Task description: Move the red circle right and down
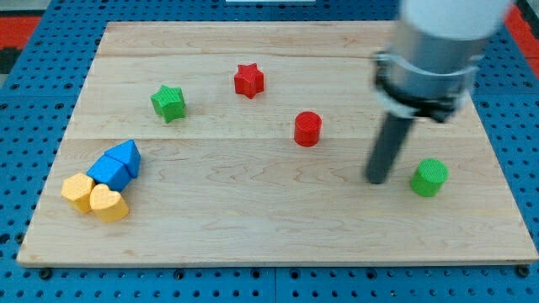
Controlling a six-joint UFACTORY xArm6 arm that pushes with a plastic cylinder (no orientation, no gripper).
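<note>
Wooden worktop on blue pegboard, seen from above and in front. Nearest the view's bottom, at left: two yellow blocks touching, one approx. hexagonal, one heart-shaped; just above and touching them, two blue blocks pressed together, the lower an angular shape that can't be made out, the upper a triangle. At right, same depth: green cylinder, w/ my tip just to its left, near but not touching. Arm pose: dark rod runs up and slightly to the view's right from the tip into a grey and white housing, blurred, entering from the view's top right; no gripper fitted, nothing held. Mid-depth: red circle, i.e. the task block, stands near board centre, up and left of my tip and clearly apart from it. Farther back: green star at left, red star nearest the view's top, both well apart from the tip.
</note>
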